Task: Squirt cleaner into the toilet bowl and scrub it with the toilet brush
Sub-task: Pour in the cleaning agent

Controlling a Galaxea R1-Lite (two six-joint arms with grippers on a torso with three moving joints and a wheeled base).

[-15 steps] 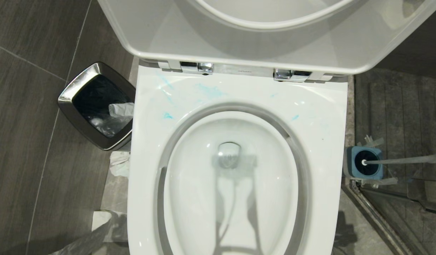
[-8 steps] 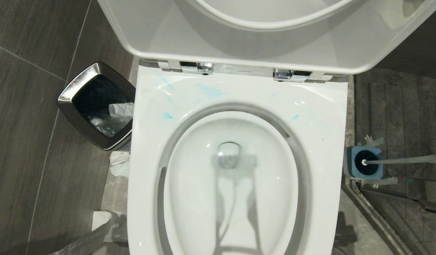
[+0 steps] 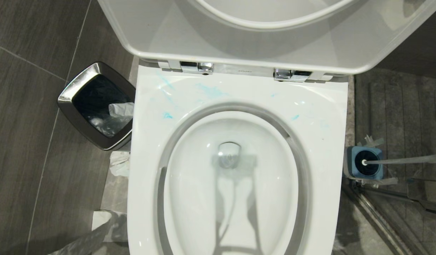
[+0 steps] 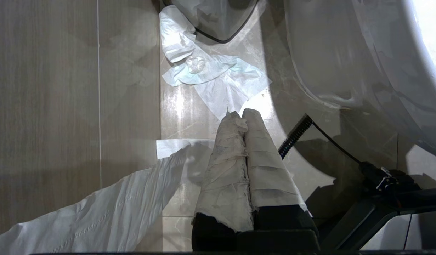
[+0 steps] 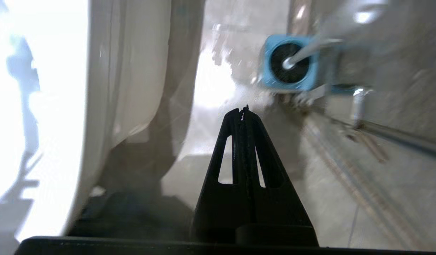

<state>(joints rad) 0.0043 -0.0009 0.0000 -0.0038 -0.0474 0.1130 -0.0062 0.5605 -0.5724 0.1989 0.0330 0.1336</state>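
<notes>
From above, the head view is taking in the large white ceramic toilet bowl (image 3: pixel 235 184) with its lid up and turquoise smears across the broad rim; neither arm is showing there. A square steel-rimmed waste bin (image 3: pixel 97 106) is standing beside the bowl's left side. The long slim white toilet brush (image 3: pixel 398 160) is sitting in its squarish blue holder (image 3: pixel 364 163) on the floor by the bowl's right side.

Only the right wrist view is showing the black right gripper (image 5: pixel 243 112), fingers pressed together and empty, with the holder ahead of its tips and the bowl's outer wall alongside.

Only the left wrist view is showing the cloth-wrapped left gripper (image 4: pixel 242 115), closed on nothing, hanging over crumpled white tissue (image 4: pixel 210 76) lying just ahead on the floor.
</notes>
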